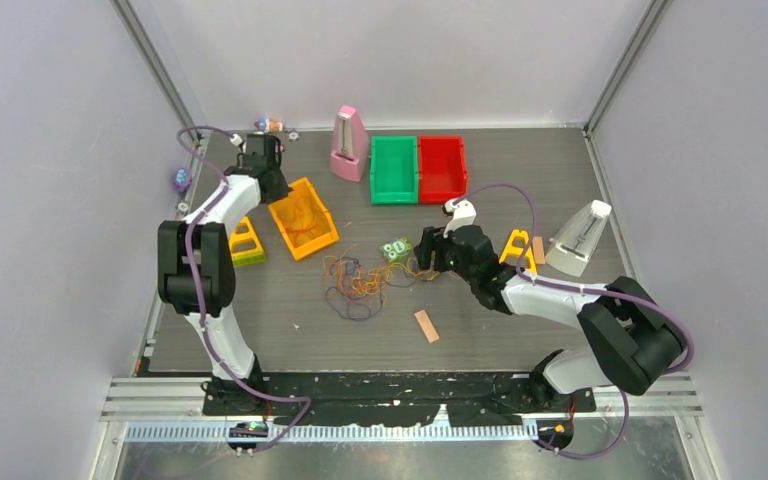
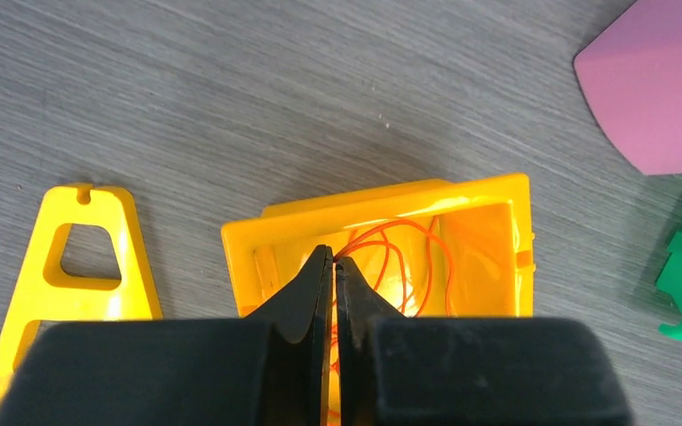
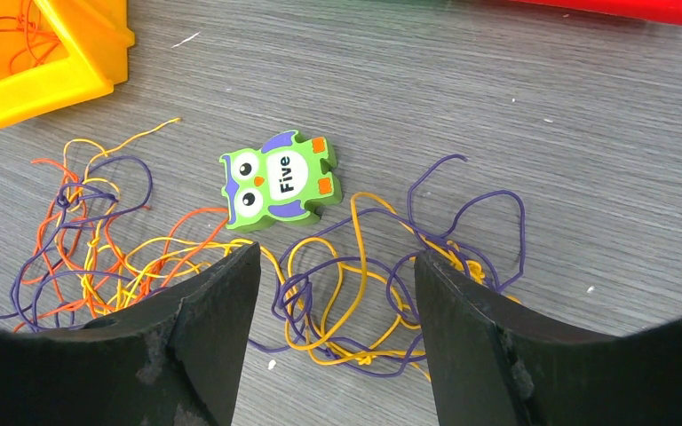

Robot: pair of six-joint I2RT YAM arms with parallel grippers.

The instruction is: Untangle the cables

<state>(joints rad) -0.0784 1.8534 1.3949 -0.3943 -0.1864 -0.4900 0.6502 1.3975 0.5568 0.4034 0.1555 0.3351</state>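
Table (image 1: 520, 320), three bins (image 1: 374, 170), one cable tangle (image 1: 365, 280)

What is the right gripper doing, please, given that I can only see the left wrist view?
Observer: The right gripper hangs open just above the loose cables, holding nothing.
Operator: Which colours are in that tangle?
Observer: Purple, yellow and orange strands, with a green owl piece marked "Five" lying next to them.
Operator: Is there anything past the green bin at my right edge?
Observer: A red bin stands right against its far side.
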